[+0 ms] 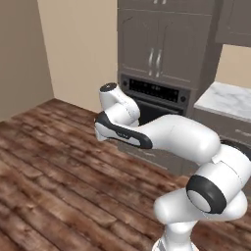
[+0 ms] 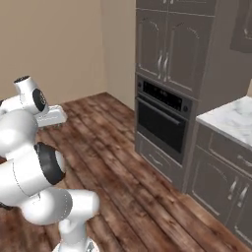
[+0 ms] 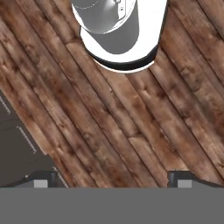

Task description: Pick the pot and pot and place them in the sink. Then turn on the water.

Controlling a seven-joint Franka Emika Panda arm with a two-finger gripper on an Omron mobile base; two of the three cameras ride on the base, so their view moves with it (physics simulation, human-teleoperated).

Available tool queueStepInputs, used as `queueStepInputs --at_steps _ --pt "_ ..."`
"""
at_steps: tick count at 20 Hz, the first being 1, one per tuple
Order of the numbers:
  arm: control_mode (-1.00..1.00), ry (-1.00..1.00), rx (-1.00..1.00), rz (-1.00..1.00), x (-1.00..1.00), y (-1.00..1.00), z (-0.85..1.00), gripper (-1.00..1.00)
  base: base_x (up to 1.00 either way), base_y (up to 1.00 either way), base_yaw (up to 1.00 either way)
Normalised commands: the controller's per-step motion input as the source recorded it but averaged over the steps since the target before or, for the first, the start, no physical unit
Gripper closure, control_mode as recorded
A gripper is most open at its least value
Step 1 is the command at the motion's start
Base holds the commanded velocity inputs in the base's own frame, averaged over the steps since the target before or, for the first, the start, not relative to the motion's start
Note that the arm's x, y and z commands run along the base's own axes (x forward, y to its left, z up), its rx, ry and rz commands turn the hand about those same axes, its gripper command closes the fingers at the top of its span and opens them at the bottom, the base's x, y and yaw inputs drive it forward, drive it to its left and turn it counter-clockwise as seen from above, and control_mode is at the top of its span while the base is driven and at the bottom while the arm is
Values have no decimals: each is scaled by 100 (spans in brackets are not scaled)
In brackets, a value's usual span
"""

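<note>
The pots, the sink and the water are out of view. My gripper [image 3: 112, 183] points down at the wooden floor [image 3: 131, 127]. It is open, its two dark fingertips [image 3: 41, 181] stand far apart, and nothing is between them. The white arm [image 1: 166, 135] is folded in front of the base, with the hand low at its left end.
A built-in black oven [image 2: 162, 123] sits in a tall grey cabinet column [image 1: 162, 44]. To its right, a white marble counter [image 2: 231, 118] lies over grey drawers and doors. Beige walls [image 1: 78, 49] meet at the back left corner. Open floor spreads to the left.
</note>
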Motion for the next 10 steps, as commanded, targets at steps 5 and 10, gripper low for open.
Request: queueStepInputs --at_steps 5,10 --pt "100 0 0 0 0 0 0 -100 20 -42 -34" --pt "100 0 0 0 0 0 0 -100 19 -43 -34"
